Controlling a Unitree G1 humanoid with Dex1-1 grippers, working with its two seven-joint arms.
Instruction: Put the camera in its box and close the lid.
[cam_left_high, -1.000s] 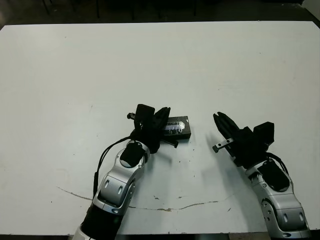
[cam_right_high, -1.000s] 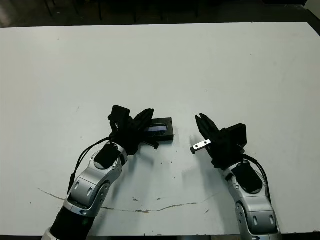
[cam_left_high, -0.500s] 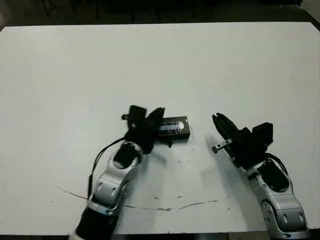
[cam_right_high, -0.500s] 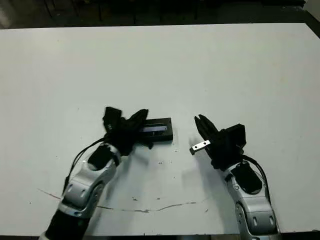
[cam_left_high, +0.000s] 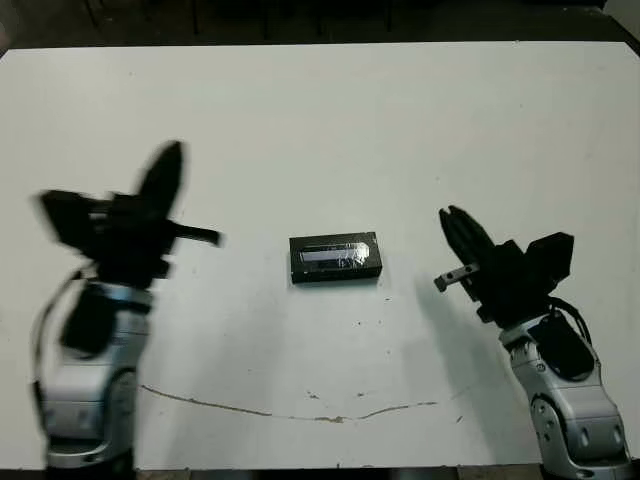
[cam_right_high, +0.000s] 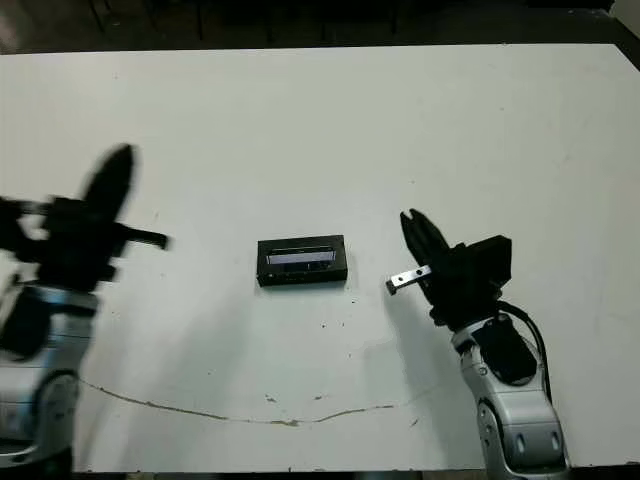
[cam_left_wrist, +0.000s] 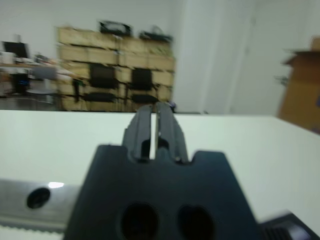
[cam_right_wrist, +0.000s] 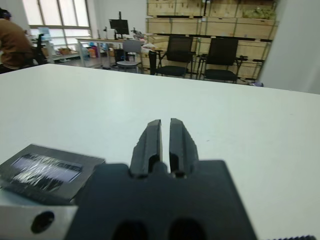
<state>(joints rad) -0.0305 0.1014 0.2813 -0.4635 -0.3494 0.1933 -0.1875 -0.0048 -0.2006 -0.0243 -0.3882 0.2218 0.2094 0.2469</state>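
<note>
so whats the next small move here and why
Probably just pull both arms back to rest. The lid already sits squarely on the box, nothing lies loose on the table, the left gripper is off to the side, and the right gripper is shut and empty beside the box.

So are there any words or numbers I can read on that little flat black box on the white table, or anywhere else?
No text can be read anywhere in these pictures.
Flat black rectangular box with its lid on: it has a pale shiny strip on top, but no letters or numbers show.
White table: only scuff marks, no writing.
Stacked brown cardboard boxes in the room behind: any printing is too small and blurred to read.
</note>
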